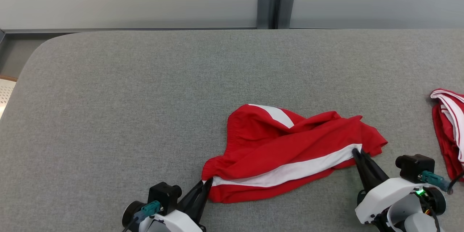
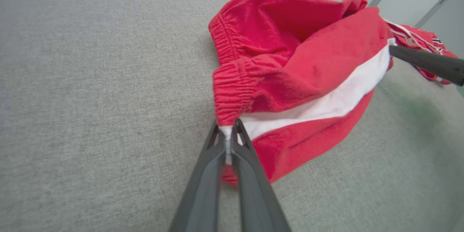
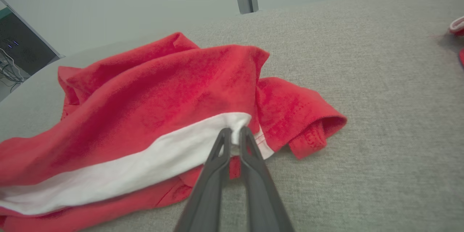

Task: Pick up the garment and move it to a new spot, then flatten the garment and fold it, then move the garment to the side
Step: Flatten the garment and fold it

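Note:
The garment point(image 1: 290, 148) is a pair of red shorts with a white side stripe, lying rumpled on the grey table near its front edge. My left gripper point(image 1: 207, 183) is shut on the waistband end of the stripe; in the left wrist view the garment point(image 2: 308, 65) has its white cloth pinched between the tips of the left gripper point(image 2: 227, 125). My right gripper point(image 1: 356, 151) is closing on the hem end of the same stripe. In the right wrist view the right gripper point(image 3: 235, 132) has its fingers nearly together with white cloth of the garment point(image 3: 163, 90) between them.
A second red and white cloth point(image 1: 449, 130) lies bunched at the table's right edge, close to my right wrist. The grey felt table point(image 1: 145, 98) stretches wide to the left and back. A pale wall with a grey post point(image 1: 275, 3) stands behind.

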Available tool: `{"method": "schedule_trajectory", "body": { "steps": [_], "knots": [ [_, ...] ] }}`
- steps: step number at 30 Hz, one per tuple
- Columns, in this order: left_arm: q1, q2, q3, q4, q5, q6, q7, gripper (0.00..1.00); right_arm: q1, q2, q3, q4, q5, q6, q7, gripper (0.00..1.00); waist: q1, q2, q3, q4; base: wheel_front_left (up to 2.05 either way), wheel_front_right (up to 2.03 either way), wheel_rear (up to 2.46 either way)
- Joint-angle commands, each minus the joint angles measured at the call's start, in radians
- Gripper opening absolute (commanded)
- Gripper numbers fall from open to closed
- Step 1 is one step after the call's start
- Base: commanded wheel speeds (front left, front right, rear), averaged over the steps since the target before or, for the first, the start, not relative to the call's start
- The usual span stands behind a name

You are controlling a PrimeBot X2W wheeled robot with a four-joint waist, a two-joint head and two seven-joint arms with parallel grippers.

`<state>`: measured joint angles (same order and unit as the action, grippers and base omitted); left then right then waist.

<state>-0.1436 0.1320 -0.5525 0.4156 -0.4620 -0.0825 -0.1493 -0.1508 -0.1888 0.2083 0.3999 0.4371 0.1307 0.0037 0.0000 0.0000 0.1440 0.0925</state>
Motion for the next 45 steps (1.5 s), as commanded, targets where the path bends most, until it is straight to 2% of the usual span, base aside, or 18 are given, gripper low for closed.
{"method": "schedule_trajectory", "body": {
  "steps": [1,5,9,16,24,30,37,45],
  "knots": [
    [-0.020,0.004,0.003,0.001,0.003,-0.004,-0.009,0.00,-0.020,-0.017,0.010,0.016,0.012,0.000,-0.018,0.00,0.0000,0.0000,0.003,0.001,0.00,0.00,0.00],
    [-0.031,0.011,0.015,-0.031,0.009,0.009,-0.047,0.00,-0.034,-0.041,0.030,0.013,0.027,0.000,-0.073,0.00,0.0000,0.0000,-0.004,0.000,0.00,0.00,0.00],
    [-0.039,0.030,0.035,-0.104,0.022,0.027,-0.073,0.00,-0.027,-0.063,0.031,-0.048,0.002,0.000,-0.092,0.00,0.0000,0.0000,-0.023,-0.014,0.00,0.00,0.00],
    [-0.088,0.073,0.065,-0.275,0.051,0.049,-0.077,0.00,-0.044,-0.104,-0.004,-0.204,-0.051,0.000,-0.054,0.00,0.0000,0.0000,-0.076,-0.034,0.00,0.00,0.00],
    [-0.238,0.120,0.111,-0.498,0.051,0.054,0.028,0.00,-0.081,-0.160,-0.102,-0.453,-0.109,0.000,0.043,0.00,0.0000,0.0000,-0.162,-0.051,0.00,0.00,0.00],
    [-0.365,0.139,0.143,-0.610,0.054,0.067,0.115,0.00,-0.143,-0.190,-0.160,-0.602,-0.127,0.000,0.114,0.00,0.0000,0.0000,-0.191,-0.069,0.00,0.00,0.00],
    [-0.418,0.124,0.165,-0.622,0.021,0.075,0.136,0.00,-0.146,-0.179,-0.203,-0.650,-0.122,0.000,0.166,0.00,0.0000,0.0000,-0.198,-0.074,0.00,0.00,0.00],
    [-0.436,0.093,0.173,-0.502,-0.015,0.062,0.090,0.00,-0.172,-0.145,-0.200,-0.602,-0.084,0.000,0.173,0.00,0.0000,0.0000,-0.163,-0.079,0.00,0.00,0.00]
  ]
}}
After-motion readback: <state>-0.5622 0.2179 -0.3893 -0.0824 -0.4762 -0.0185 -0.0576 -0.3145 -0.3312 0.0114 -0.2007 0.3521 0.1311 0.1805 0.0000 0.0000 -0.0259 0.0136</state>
